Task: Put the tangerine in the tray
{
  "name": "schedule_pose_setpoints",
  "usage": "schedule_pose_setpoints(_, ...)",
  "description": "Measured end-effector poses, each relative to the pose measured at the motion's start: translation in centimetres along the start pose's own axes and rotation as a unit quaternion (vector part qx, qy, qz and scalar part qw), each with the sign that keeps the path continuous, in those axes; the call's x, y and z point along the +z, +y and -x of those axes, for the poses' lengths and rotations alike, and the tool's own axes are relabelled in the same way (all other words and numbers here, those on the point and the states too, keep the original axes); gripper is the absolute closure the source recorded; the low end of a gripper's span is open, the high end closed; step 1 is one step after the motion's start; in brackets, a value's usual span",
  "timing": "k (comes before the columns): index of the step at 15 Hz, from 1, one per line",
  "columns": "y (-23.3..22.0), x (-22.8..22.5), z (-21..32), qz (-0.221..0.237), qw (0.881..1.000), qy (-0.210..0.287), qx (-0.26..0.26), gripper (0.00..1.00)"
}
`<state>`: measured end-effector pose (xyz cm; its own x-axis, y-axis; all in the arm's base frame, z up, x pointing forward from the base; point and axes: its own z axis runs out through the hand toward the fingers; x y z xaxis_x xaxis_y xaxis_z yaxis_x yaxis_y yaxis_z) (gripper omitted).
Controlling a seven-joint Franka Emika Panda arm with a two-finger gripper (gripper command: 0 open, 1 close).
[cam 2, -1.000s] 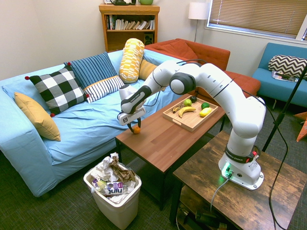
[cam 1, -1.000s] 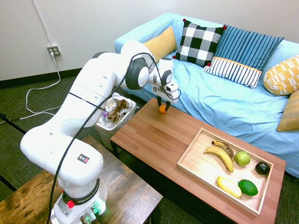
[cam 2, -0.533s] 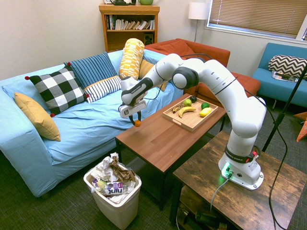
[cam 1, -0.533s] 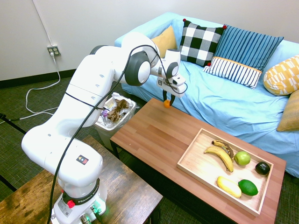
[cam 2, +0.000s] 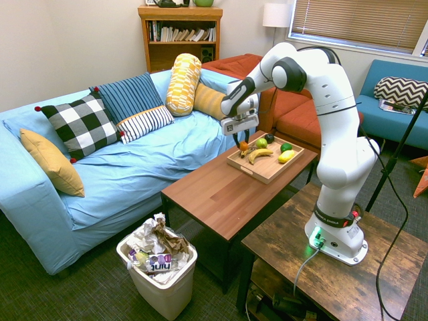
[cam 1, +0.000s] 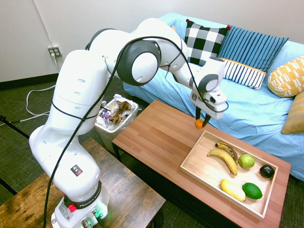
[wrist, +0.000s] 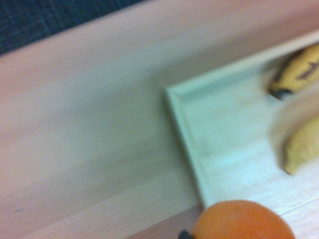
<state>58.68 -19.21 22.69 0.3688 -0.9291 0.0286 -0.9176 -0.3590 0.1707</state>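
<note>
First exterior view: we read "FRANKA" on the arm's base ring (cam 1: 80,200); gripper (cam 1: 201,124) pinches the tangerine (cam 1: 199,124) between its fingertips, above the tray (cam 1: 199,164) corner.

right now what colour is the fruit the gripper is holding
Bright orange: the tangerine held in the gripper, seen best in the first exterior view.

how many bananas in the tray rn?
2: a yellow banana mid-tray and a browner spotted banana just behind it, toward the sofa. The yellow fruit near the front edge looks lemon-like, so not counted.
</note>
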Motion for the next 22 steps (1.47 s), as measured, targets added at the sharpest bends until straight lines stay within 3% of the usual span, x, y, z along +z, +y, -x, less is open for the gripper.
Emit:
schedule_pose_setpoints(4,6.7,5.5,-2.5,0.016,0.999,-0.003,0.036,1.00)
schedule_pose_setpoints(9,7.9,11.8,-3.2,0.031,0.998,-0.005,0.055,1.00)
schedule_pose_setpoints(22,6.6,13.9,-3.9,0.050,0.996,-0.022,0.072,1.00)
